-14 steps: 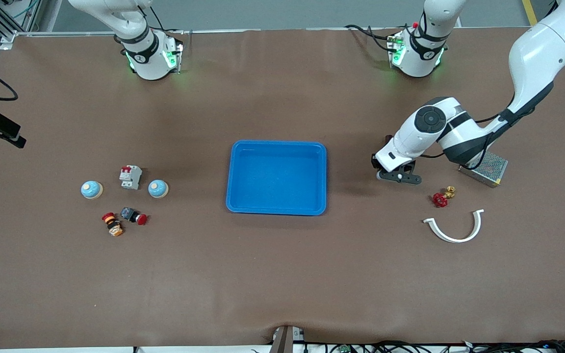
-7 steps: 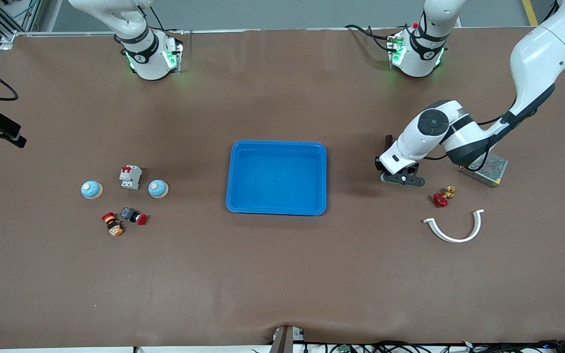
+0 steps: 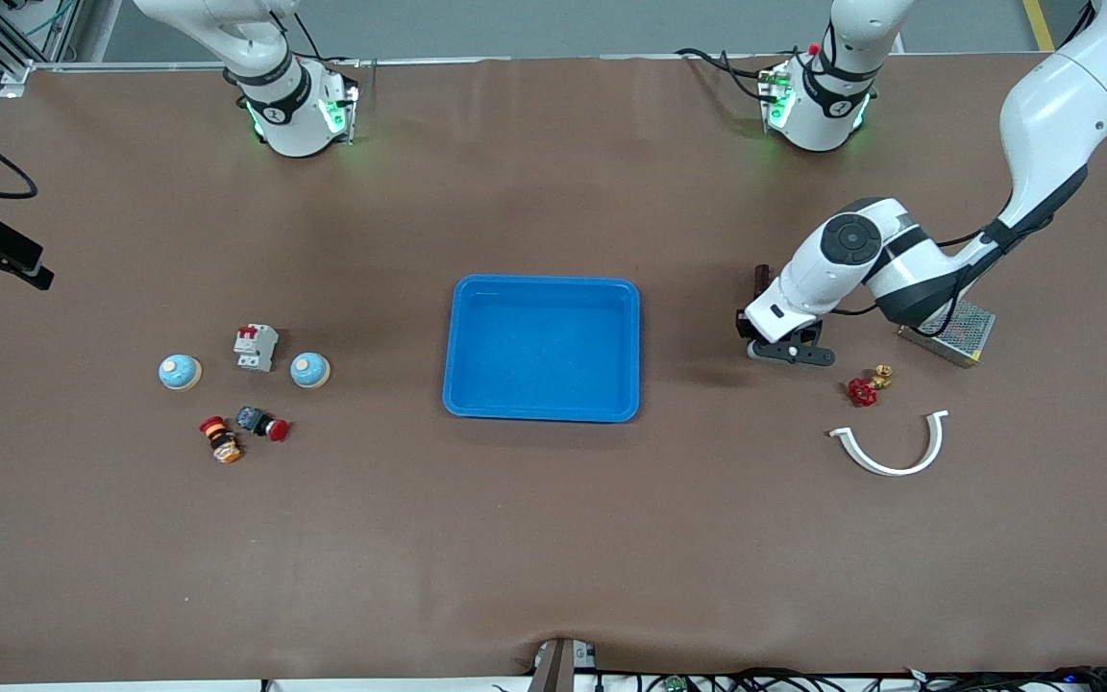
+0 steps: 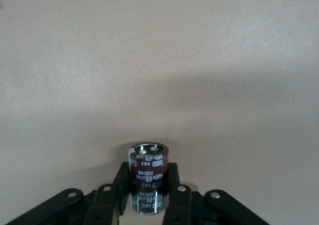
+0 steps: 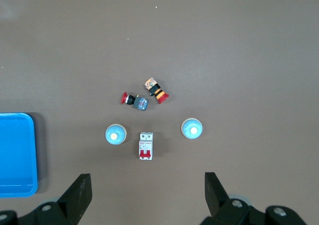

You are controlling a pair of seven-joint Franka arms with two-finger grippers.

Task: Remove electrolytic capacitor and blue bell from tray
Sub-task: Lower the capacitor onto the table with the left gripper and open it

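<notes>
— Brown matting (image 3: 553, 538) is seen across the whole table; a blue tray (image 3: 542, 408) is set at frame centre in the front view, with nothing in it. Where is the capacitor found?

— The capacitor (image 4: 147, 177) is seen upright in the left wrist view, low in the frame, clamped between the two fingers (image 4: 121, 187) of the left gripper (image 3: 762, 332). In the front view that gripper is placed right of centre, low over bare matting between the tray and a red-handled valve (image 3: 865, 387); only a dark sliver (image 3: 760, 280) is visible there, and it cannot be told whether the capacitor is touching the table.

— And the bells?

— Two blue bells are noted at centre left of the front view, one (image 3: 179, 372) nearer the frame edge, one (image 3: 309, 370) nearer the tray, with a white circuit breaker (image 3: 256, 346) between them. Two red-capped push buttons (image 3: 221, 439) (image 3: 261, 422) are lying just below.

— The right gripper?

— The right gripper (image 5: 147, 195) is held high with its fingers spread wide and nothing between them; bells and breaker are seen beneath it in its wrist view. It is waiting. A white curved piece (image 3: 892, 446) and a metal mesh box (image 3: 955, 333) are noted at right of the front view.
</notes>
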